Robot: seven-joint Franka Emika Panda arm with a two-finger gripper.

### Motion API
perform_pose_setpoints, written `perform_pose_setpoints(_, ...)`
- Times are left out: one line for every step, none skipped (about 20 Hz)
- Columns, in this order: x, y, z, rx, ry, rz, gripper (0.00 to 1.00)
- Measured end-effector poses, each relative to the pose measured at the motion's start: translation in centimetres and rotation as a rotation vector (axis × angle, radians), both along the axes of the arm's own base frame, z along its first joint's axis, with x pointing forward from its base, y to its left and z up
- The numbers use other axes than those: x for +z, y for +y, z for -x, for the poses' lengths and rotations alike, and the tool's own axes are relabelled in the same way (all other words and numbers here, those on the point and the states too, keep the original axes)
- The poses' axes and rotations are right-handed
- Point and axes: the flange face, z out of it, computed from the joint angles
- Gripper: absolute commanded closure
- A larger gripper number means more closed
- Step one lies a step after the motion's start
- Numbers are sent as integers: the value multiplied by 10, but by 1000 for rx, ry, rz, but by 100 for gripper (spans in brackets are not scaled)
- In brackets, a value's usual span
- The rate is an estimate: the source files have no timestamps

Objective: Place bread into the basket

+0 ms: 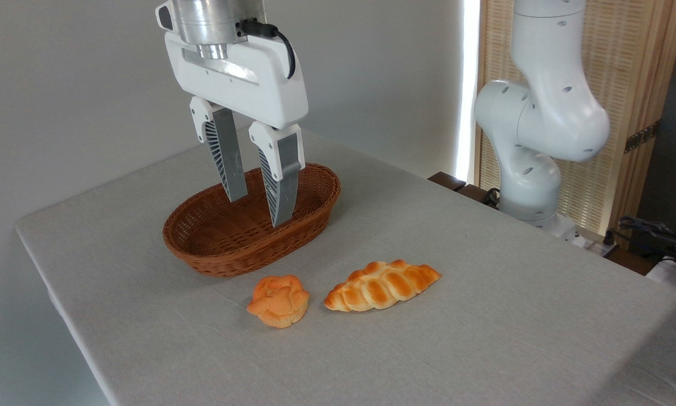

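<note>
Wicker basket (pixel 202 239) sits left of centre, nothing in it. Gripper (pixel 260 211) hangs above it, fingers parted, holding nothing. Bread (pixel 278 300) lies on cloth at lower centre, just left of braided loaf (pixel 381 285). Best approach: descend straight over the bun, straddle it, avoid nudging the loaf.

A reddish-brown woven wicker oval basket (pixel 219 248), an orange-golden knotted round bun (pixel 278 300) with paler base, a golden braided loaf (pixel 381 285), a pale grey tablecloth (pixel 484 316), a white gripper (pixel 259 211) with ribbed grey fingers (pixel 229 163).
</note>
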Motion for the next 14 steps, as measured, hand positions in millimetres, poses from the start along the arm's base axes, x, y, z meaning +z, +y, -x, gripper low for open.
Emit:
perform_pose_setpoints(1, -2, 0, -2, -2, 10, 0)
perform_pose_setpoints(1, -2, 0, -3, -1, 10, 0)
perform_pose_setpoints(1, -3, 0, -5, -1, 10, 0)
perform_pose_setpoints(1, -4, 0, -6, -1, 10, 0)
perform_pose_setpoints(1, -5, 0, -7, -1, 10, 0)
perform_pose_setpoints(1, -5, 0, -8, -1, 10, 0)
perform_pose_setpoints(1, -5, 0, -8, -1, 10, 0)
perform_pose_setpoints(1, -5, 0, -8, -1, 10, 0)
perform_pose_setpoints(1, -6, 0, -9, 0, 10, 0)
perform_pose_setpoints(1, -6, 0, -11, 0, 10, 0)
perform_pose_setpoints(0, -9, 0, -16, 1, 10, 0)
perform_pose_setpoints(0, -11, 0, -19, 1, 10, 0)
perform_pose_setpoints(0, -13, 0, -24, 1, 10, 0)
perform_pose_setpoints(0, -14, 0, -26, 1, 10, 0)
